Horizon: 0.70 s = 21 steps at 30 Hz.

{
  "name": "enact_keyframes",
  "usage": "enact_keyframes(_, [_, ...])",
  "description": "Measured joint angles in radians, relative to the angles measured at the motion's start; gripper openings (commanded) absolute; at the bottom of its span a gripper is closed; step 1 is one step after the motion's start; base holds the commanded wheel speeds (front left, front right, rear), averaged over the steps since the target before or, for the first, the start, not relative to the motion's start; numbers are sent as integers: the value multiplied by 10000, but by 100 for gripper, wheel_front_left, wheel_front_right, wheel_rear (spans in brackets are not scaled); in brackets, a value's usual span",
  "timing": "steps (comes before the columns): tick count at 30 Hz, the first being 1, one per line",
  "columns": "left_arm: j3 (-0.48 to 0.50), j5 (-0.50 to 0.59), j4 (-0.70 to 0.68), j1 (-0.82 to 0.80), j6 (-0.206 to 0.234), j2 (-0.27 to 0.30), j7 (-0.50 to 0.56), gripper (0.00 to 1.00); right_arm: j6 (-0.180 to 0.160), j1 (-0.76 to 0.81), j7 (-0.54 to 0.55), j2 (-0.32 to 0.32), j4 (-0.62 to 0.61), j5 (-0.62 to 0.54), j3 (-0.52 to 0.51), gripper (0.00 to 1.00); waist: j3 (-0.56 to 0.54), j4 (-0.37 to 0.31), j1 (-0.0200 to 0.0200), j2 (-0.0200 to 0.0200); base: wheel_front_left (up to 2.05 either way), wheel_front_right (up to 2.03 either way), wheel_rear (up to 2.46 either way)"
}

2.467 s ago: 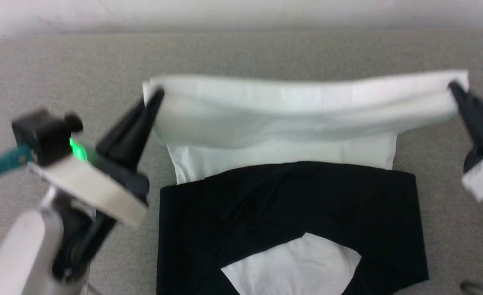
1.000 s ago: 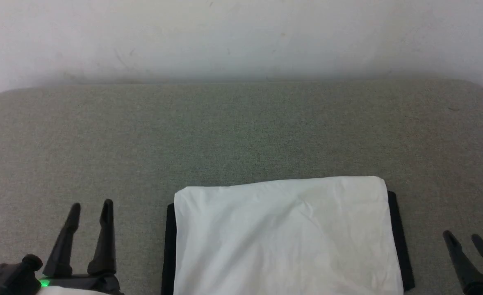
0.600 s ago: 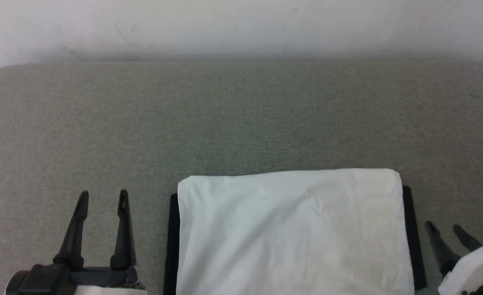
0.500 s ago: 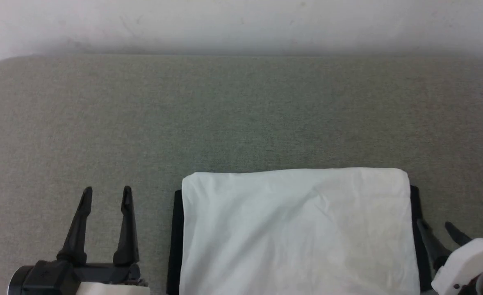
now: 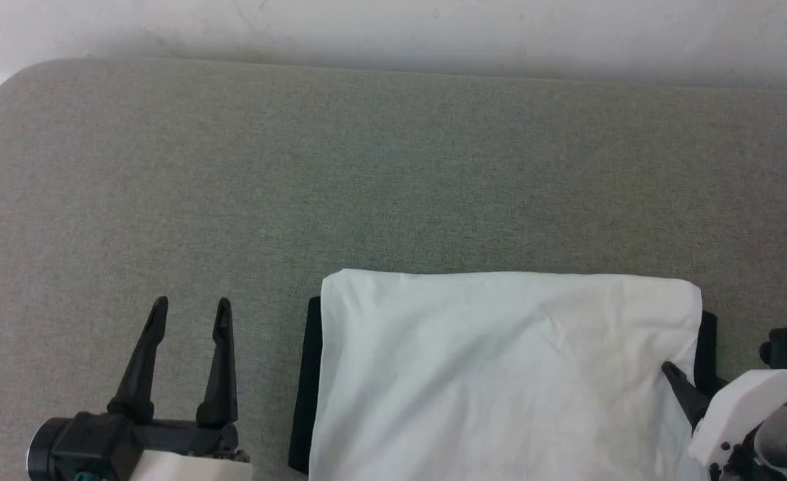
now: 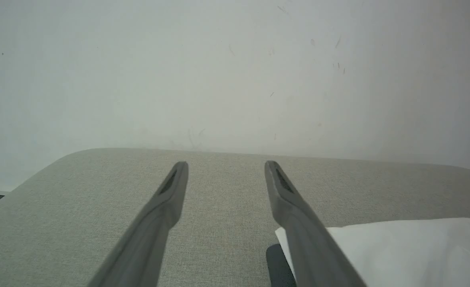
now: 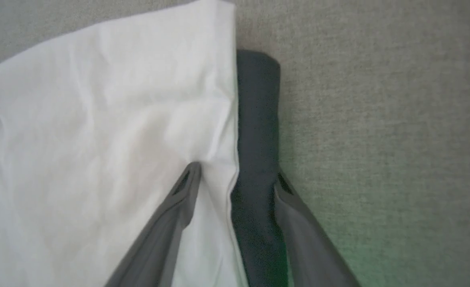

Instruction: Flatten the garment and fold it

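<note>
Right tool (image 7: 235, 171) reached garment (image 5: 500, 367), grey table (image 5: 367, 167)

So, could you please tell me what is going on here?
A two-armed robot is folding the garment, which lies on the grey table as a white rectangle with black edges. The right gripper has its jaws open astride the garment's right edge, one touching the white cloth. The left gripper hovers open and empty beside the garment.
</note>
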Motion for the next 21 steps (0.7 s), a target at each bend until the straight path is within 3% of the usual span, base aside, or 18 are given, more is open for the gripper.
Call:
enact_keyframes(5, [0,-77,84,-83,-63,6,2,100,2,-278,-12,-29,288,84,506,0,-144,-95,0,-1,0,0,0])
enact_keyframes(10, [23,-251,161,-63,-65,12,15,100,17,-376,-207,-155,472,-15,355,0,-432,-302,0,0,0,0,0])
enact_keyframes(21, [-40,-353,316,216,-128,13,15,100,25,-267,-4,-1338,75,-1124,-2351,0,-1055,-850,-2,0,0,0,0])
